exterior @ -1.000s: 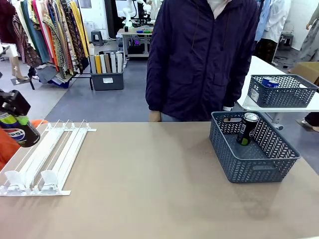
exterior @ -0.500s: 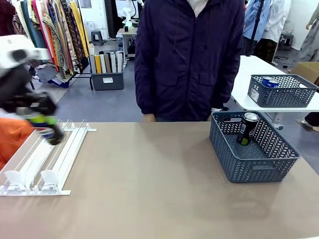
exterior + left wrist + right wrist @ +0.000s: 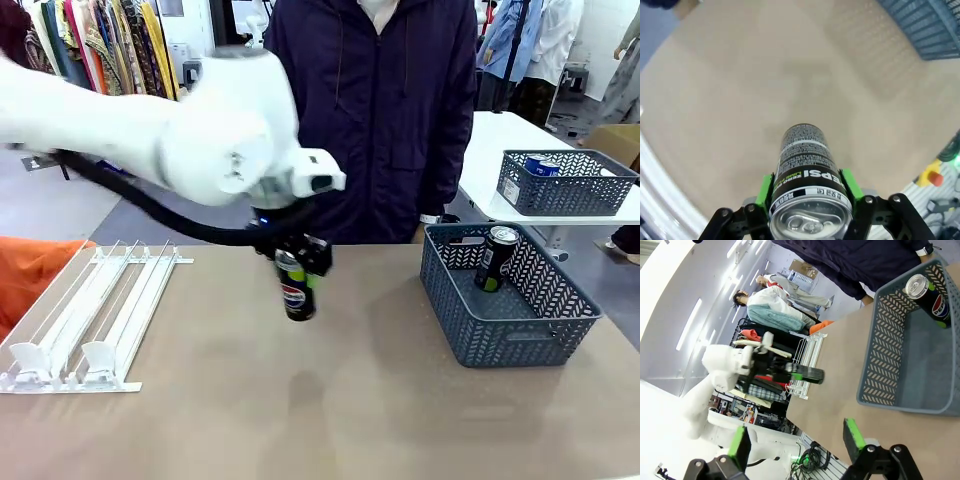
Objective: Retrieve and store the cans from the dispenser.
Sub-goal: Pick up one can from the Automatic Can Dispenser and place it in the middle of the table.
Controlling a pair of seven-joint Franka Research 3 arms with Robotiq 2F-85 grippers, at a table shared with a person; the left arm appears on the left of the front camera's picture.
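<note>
The black Pepsi can [image 3: 295, 289] hangs upright above the bare middle of the table [image 3: 330, 400], clear of the surface, with its shadow on the tabletop below. The left gripper [image 3: 292, 262] grasps it near the top: in the left wrist view the green pads [image 3: 765, 185] sit flat against opposite sides of the can's wall just under the lid rim. That looks like the right place to hold it, since a thin aluminium wall probably dents under a hard squeeze at mid-height, while the band under the rim is stiffer. The painted surface is smooth and likely slippery, and a full can would be fairly heavy for its size, so a tilt could let it slide.

At about 3 o'clock from the held can stands the grey basket [image 3: 470, 325], with another black can [image 3: 496, 258] leaning inside it. At 9 o'clock lies the white dispenser [image 3: 95, 320], its lanes holding no can. A person [image 3: 375, 110] stands at 12 o'clock, across the table.

The right gripper [image 3: 796, 439] stands released, jaws wide apart with nothing between them
</note>
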